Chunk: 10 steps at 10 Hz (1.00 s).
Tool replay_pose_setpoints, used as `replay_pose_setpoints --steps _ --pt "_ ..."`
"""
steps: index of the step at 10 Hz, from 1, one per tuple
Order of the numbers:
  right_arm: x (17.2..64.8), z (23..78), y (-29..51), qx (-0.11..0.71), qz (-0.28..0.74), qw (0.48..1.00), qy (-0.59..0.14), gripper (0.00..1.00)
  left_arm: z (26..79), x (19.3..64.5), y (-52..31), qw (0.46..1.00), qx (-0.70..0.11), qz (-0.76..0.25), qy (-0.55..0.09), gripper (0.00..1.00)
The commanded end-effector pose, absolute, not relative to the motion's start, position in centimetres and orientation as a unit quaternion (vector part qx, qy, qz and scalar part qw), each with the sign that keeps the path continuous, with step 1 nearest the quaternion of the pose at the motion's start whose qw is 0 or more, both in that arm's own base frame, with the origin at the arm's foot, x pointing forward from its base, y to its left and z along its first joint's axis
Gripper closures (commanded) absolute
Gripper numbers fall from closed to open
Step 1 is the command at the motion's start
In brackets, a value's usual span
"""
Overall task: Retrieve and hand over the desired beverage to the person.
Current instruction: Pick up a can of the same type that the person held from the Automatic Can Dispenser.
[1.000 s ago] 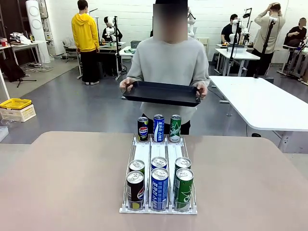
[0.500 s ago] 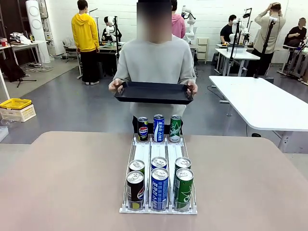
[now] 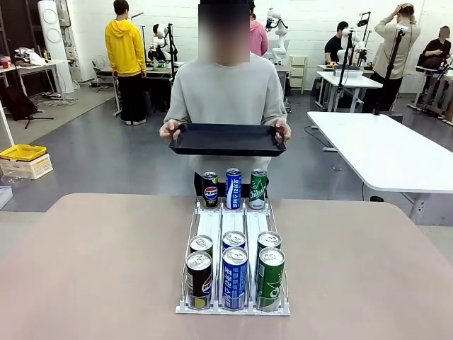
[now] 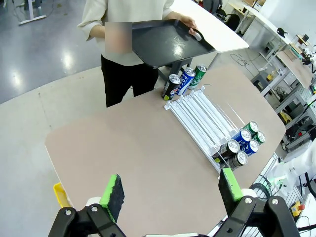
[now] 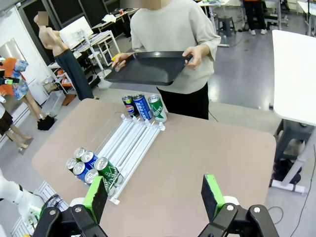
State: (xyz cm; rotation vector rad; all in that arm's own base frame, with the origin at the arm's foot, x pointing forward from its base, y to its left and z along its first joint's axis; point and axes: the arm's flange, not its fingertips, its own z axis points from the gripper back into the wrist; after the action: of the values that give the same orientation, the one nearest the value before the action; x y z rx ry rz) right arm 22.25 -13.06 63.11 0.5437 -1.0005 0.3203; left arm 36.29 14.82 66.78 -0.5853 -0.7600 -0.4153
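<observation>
Both claws, left [image 4: 170, 187] and right [image 5: 154, 191], hung wide open and empty. The cans [image 5: 101, 164] sat in the rack [image 5: 131, 138] on the counter [image 5: 207, 148], below and ahead of them. Beyond, the person [image 5: 173, 29] held a tray [image 5: 145, 67]. I judged retrieval hadn't begun. Next I'd need to know which can was wanted, then descend.

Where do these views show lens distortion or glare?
Left wrist view: the table edge bows, with glare spots on the floor and a sheen on the tray. Right wrist view: glare on the floor, the white table washed out. Front view: straight lines, bright tops on the cans.
</observation>
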Motion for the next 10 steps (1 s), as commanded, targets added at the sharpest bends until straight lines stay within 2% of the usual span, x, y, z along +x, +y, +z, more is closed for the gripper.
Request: replay_pose_setpoints --steps 1,10 --pt "22.38 62.88 -13.11 0.264 0.159 0.824 -0.475 0.00 66.84 36.24 14.80 0.864 -0.283 -0.200 -0.366 0.00" --pt "22.38 62.88 -13.11 0.264 0.159 0.824 -0.475 0.00 66.84 36.24 14.80 0.864 -0.283 -0.200 -0.366 0.00"
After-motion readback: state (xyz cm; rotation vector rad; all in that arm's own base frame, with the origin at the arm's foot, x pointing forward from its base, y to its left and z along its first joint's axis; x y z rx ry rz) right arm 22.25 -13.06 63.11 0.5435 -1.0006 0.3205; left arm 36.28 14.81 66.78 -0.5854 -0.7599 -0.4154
